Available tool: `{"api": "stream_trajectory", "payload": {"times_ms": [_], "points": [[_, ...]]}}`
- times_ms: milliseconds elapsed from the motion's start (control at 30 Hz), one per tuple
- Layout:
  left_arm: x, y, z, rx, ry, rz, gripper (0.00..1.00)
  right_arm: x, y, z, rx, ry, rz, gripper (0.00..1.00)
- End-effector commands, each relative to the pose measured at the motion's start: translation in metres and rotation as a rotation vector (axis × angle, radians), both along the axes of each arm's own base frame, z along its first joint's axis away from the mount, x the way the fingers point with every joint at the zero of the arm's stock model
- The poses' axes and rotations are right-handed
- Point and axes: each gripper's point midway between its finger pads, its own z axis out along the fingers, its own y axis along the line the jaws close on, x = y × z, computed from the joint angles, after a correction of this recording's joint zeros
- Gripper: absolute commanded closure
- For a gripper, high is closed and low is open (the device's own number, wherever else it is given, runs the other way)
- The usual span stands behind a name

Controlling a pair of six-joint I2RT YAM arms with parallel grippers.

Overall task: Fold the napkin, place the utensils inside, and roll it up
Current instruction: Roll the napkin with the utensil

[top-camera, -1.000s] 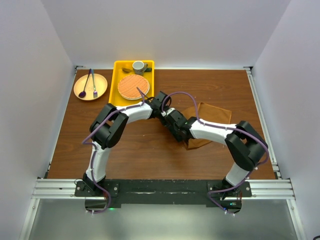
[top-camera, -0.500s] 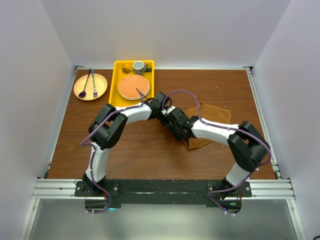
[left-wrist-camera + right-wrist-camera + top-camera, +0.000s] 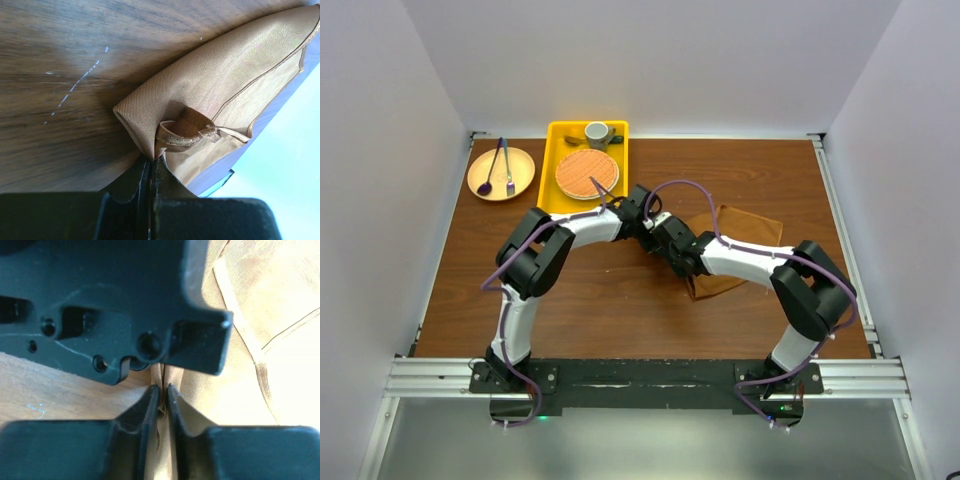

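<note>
**Napkin (image 3: 748,230) corner pinched from two sides**

The rust-brown cloth lies folded and rumpled right of the table's (image 3: 610,295) middle, toward its right edge. Its fine twill weave and stitched hem show up close, and one small fold curls up in a loop. The left gripper (image 3: 151,162) is fully closed with the cloth's corner caught at its tips. The right gripper (image 3: 161,390) is nearly closed, a fold of cloth squeezed between its black fingers (image 3: 145,410). The wood-grain top is scratched.
</note>
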Motion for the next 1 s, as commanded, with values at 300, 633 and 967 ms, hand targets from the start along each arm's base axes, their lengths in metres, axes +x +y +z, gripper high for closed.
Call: {"api": "stream_trajectory", "payload": {"times_ms": [300, 633, 967], "points": [[0.001, -0.008, 0.046, -0.023, -0.169, -0.147, 0.68, 0.010, 0.011, 0.036, 0.212, 0.077, -0.014, 1.00], [0.025, 0.006, 0.088, 0.009, -0.404, -0.207, 0.44, 0.017, -0.001, 0.034, 0.496, 0.250, -0.063, 1.00], [0.023, 0.018, 0.102, 0.047, -0.521, -0.271, 0.45, 0.028, -0.017, 0.025, 0.679, 0.374, -0.113, 1.00]]}}
